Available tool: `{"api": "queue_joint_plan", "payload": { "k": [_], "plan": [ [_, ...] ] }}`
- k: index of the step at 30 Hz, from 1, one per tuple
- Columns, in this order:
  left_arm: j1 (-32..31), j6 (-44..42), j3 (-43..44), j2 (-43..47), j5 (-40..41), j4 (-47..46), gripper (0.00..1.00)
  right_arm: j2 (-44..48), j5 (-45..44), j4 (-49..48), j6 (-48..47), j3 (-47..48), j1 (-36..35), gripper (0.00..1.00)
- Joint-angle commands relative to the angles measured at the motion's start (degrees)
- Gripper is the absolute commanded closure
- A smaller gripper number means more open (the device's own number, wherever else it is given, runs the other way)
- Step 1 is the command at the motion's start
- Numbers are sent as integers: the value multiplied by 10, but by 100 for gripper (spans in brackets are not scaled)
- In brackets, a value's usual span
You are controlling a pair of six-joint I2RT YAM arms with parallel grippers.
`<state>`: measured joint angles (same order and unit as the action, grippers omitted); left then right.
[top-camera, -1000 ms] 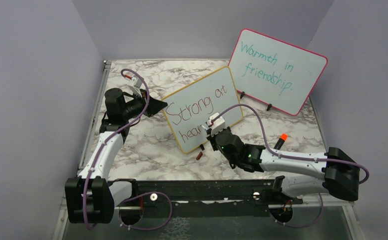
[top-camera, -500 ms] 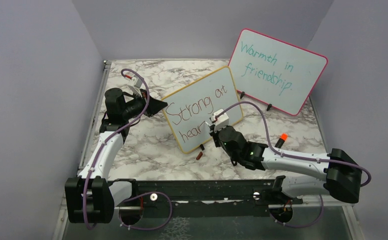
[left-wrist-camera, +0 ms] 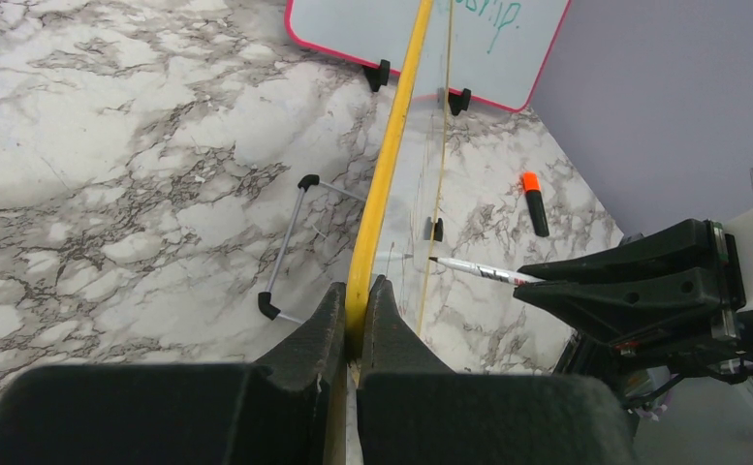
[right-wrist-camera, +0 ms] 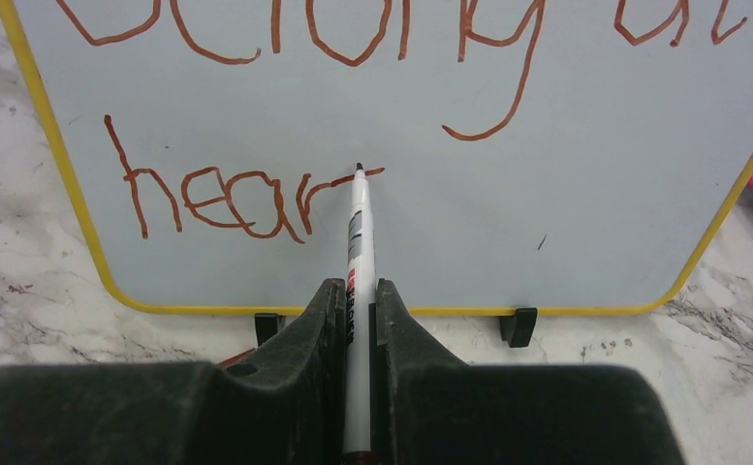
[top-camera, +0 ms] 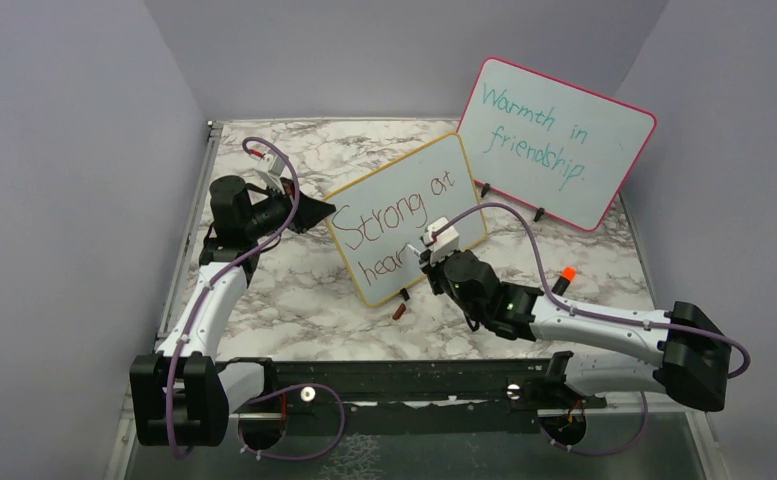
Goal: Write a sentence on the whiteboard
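The whiteboard [top-camera: 434, 160] with its yellow frame stands tilted at mid-table. My left gripper [top-camera: 326, 208] is shut on its left edge; the left wrist view shows the yellow rim [left-wrist-camera: 392, 165] pinched between the fingertips of that gripper [left-wrist-camera: 356, 291]. My right gripper [right-wrist-camera: 357, 291] is shut on a white marker [right-wrist-camera: 358, 232]. The marker's tip is just off the board at the end of the lower line. The sentence [right-wrist-camera: 217, 199] in red-brown reads "Strong at" above and "hear" plus a short stroke below. In the top view the right gripper [top-camera: 424, 262] hides the end of that line.
A pink-framed board [top-camera: 554, 140] with teal writing stands at the back right. An orange-capped marker [top-camera: 562, 280] lies just beyond my right forearm. A dark red cap [top-camera: 399, 311] lies in front of the whiteboard. The whiteboard's wire stand [left-wrist-camera: 285, 252] rests behind it.
My right gripper has shifted slightly to the right along the lower line with the marker. The left arm and the whiteboard have not moved.
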<state>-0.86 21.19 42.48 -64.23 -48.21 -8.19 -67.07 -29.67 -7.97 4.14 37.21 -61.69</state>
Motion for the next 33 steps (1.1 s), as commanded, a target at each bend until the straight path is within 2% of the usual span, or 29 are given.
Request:
{"api": "queue_joint_plan", "payload": {
  "k": [1,22,33],
  "plan": [
    [3,-54,-2,-16,56,46,100,-14,16,-17,-12,10,3,99],
    [3,-54,-2,-17,55,47,100,-40,1,-36,-13,13,3,99],
    [3,-55,0,-19,56,48,100,-30,19,29,21,8,3,99]
  ]
}}
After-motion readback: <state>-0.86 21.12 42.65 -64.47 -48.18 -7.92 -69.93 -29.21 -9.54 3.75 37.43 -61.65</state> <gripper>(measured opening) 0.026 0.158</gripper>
